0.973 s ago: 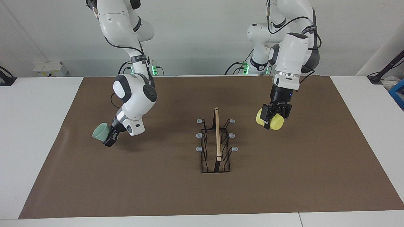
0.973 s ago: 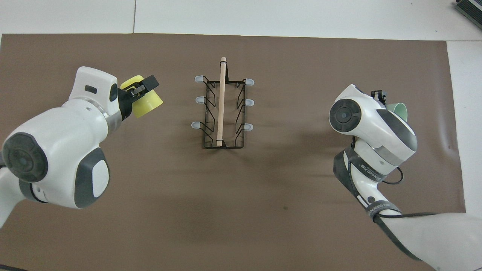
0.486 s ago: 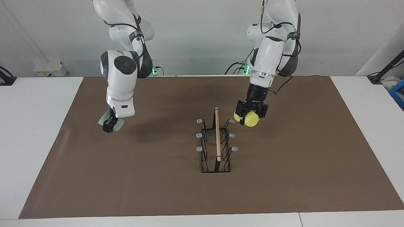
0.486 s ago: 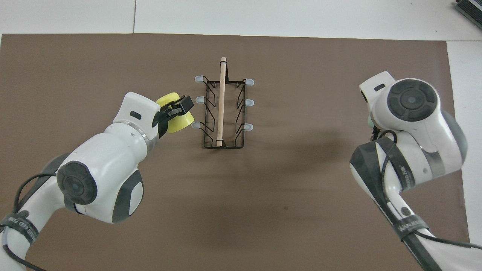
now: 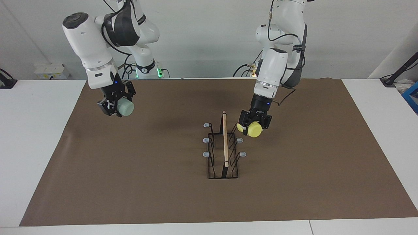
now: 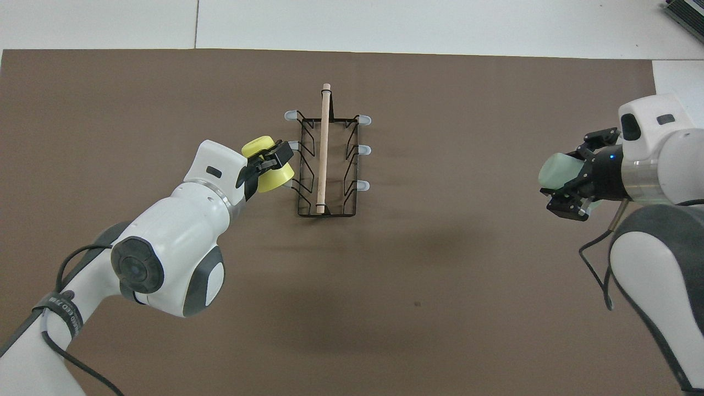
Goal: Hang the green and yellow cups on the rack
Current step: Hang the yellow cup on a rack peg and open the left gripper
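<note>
The left hand [image 5: 253, 124], closed on the yellow cup [image 5: 253, 129], has come in from the left arm's end of the desk [image 5: 294, 182] and now holds it just beside the rack [image 5: 223, 147], at the prongs [image 5: 240, 125] on that side. The right hand [image 5: 115, 103] has lifted the green cup [image 5: 125, 107], gripped and turned; it is well apart from the rack. I judge the yellow cup goes on first.

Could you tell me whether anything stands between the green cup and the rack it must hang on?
Nothing visible does. The green cup, held by the right end effector, hangs over bare mat toward the right arm's end; the rack stands unobstructed on that side.
</note>
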Robot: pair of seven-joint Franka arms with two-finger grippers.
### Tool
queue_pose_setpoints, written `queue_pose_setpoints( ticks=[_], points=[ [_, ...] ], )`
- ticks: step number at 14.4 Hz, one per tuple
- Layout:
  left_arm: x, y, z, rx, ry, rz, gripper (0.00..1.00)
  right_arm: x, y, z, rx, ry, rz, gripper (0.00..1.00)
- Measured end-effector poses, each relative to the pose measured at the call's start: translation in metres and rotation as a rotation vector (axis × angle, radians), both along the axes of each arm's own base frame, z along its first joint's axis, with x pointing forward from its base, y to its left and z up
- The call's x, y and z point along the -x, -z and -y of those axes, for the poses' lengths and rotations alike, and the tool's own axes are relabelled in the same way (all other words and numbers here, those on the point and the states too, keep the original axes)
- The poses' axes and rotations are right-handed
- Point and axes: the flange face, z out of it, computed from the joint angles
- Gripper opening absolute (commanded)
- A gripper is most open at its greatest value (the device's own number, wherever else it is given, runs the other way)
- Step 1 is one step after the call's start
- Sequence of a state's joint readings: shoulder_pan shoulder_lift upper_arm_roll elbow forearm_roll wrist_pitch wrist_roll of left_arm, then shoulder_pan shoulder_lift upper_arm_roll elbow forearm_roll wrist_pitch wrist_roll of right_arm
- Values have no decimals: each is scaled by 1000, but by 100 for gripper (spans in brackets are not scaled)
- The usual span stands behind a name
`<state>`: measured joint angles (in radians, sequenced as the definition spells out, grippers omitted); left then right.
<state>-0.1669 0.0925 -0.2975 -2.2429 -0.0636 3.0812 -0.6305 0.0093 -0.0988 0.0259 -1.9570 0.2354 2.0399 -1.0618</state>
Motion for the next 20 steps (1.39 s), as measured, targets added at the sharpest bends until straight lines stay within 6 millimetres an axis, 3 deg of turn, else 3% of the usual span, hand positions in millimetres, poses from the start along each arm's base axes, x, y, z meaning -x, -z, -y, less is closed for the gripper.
queue_pose_setpoints(
  ticks=[4,7,9,12,16,18,20],
  points=[
    [15,11,22,-7,29,-64,0,-5,-3,18,-189,-29,91,0],
    [14,12,25,-42,34,-144,0,-8,2,16,-264,-76,185,0],
    [10,6,27,-68,38,-198,100,-7,5,12,-339,-63,228,0],
    [5,-2,28,-94,44,-242,100,0,14,-15,-510,-18,309,0],
    [20,3,38,-150,72,-346,100,14,23,-95,-651,55,371,0],
    [17,-8,39,-165,73,-374,100,28,29,-134,-712,90,381,0],
    [11,-24,36,-176,76,-385,100,41,43,-161,-769,113,383,0]
  ],
)
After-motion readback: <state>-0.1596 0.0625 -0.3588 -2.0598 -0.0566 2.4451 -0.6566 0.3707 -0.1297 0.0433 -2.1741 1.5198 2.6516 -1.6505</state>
